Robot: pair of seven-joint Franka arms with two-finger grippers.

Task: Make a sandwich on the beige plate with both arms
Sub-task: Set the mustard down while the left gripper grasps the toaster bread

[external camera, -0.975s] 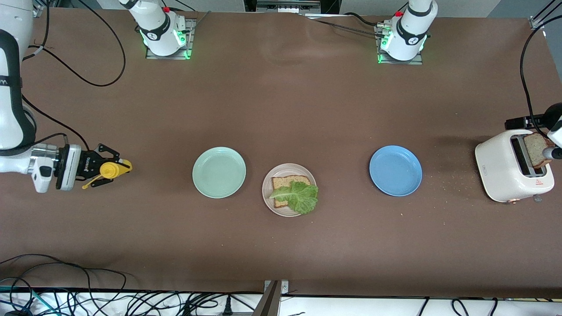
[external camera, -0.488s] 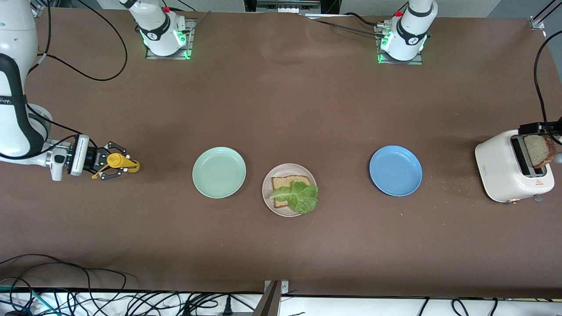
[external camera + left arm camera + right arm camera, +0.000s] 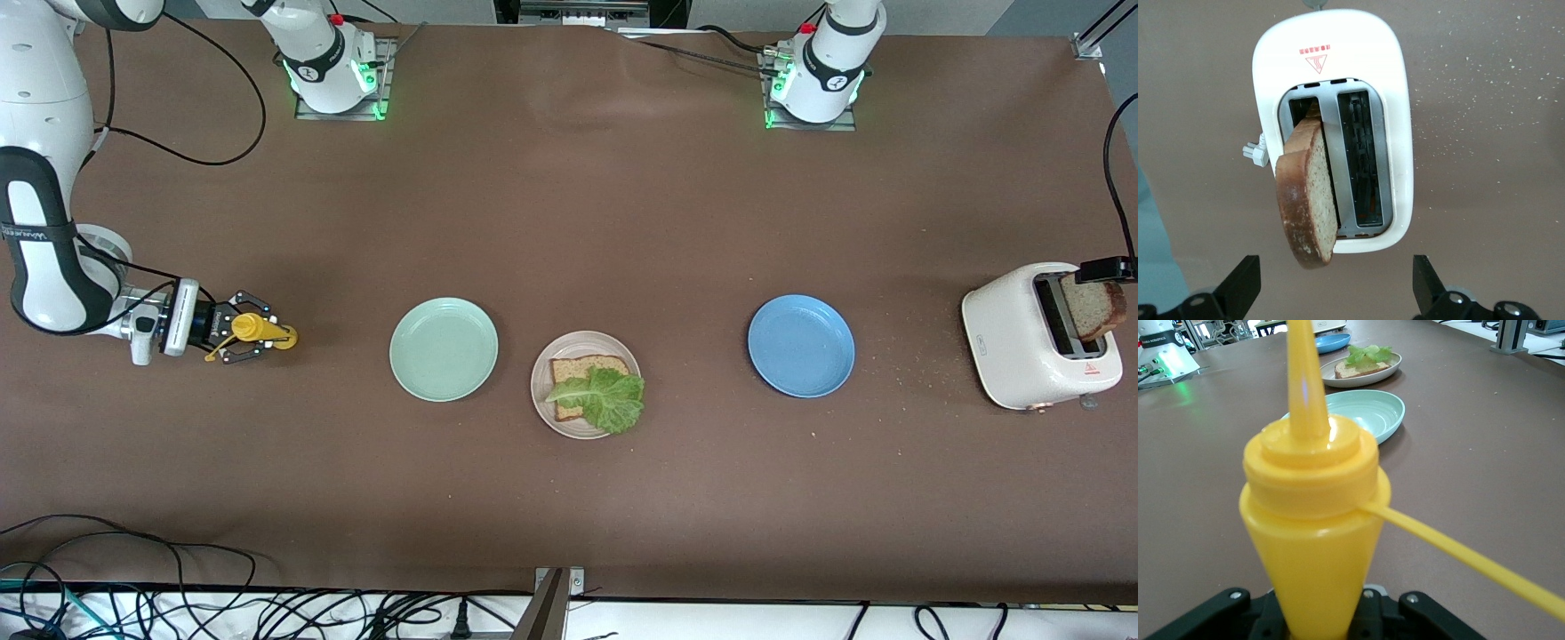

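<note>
- Right gripper [image 3: 252, 331] clamps a yellow bottle [image 3: 260, 330], nozzle up, at the right arm's end.
- Left gripper [image 3: 1335, 287], fingers [image 3: 1245, 283] spread wide, nothing held, over the toaster [image 3: 1036, 336]; bread slice [image 3: 1308, 200] leans out of one slot.
- Beige plate [image 3: 544, 373] sits between mint and blue plate [image 3: 800, 346], carrying bread [image 3: 582, 366] with lettuce [image 3: 606, 397] on top.

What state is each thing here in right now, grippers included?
Beige plate: holds one bread slice with lettuce on top; no top slice yet.
Mint plate: empty.
Blue plate: empty.
Toaster: a toast slice sticks out of one slot, tilted; other slot empty.
Mustard bottle: held tilted, nozzle up.
Right gripper: shut on the mustard bottle.
Left gripper: open, over the toaster.
</note>
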